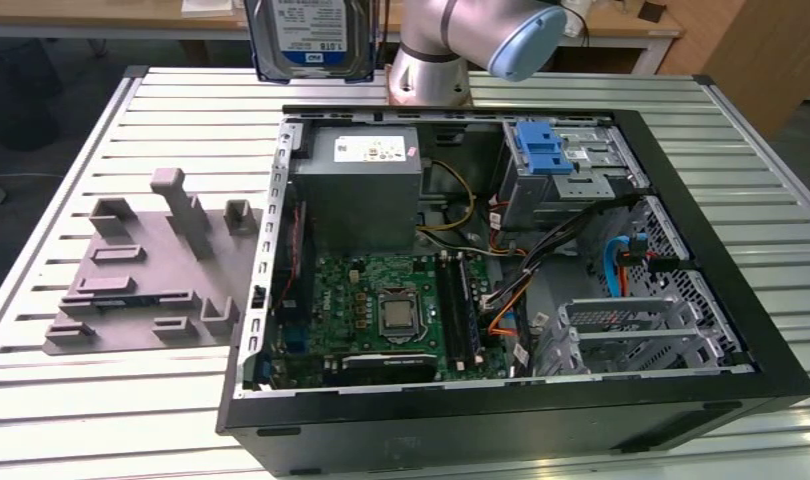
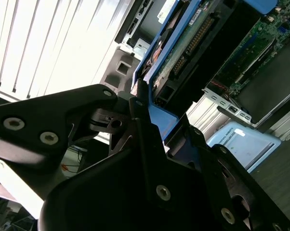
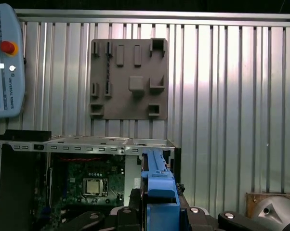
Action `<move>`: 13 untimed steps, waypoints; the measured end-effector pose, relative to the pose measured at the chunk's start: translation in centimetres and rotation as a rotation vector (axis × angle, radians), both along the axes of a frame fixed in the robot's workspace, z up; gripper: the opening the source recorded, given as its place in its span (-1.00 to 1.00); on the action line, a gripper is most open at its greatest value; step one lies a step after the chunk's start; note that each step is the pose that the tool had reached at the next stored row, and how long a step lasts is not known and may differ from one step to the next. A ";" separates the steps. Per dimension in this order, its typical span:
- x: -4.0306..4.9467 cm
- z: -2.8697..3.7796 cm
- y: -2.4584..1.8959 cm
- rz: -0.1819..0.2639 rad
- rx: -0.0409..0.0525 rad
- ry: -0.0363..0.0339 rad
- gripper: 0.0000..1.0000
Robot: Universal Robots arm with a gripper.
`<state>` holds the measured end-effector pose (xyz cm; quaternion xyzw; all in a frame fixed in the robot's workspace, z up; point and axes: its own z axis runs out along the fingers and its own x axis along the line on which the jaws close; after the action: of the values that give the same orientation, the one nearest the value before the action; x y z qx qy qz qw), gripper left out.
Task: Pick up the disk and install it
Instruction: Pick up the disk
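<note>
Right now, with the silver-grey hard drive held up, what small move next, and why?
Probably carry it toward the exterior view's right: the gripper is shut on the silver-grey, blue-railed disk, which hangs beyond the black case, to that view's left of the blue-latched metal drive cage.

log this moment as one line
gripper: shut on silver-grey rectangular blue-railed hard disk | disk: held upright in air beyond open black computer case | install: not yet done
</note>
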<state>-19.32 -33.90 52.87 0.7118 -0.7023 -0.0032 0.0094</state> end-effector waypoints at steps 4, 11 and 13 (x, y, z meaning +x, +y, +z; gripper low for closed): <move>0.39 0.00 -0.28 0.000 0.0001 -0.0001 -0.27; 0.80 0.00 -0.63 -0.001 0.0000 0.0000 -0.27; 0.81 0.00 -0.63 -0.001 0.0000 0.0000 -0.27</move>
<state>-18.51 -34.53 52.87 0.7115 -0.7026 -0.0032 0.0094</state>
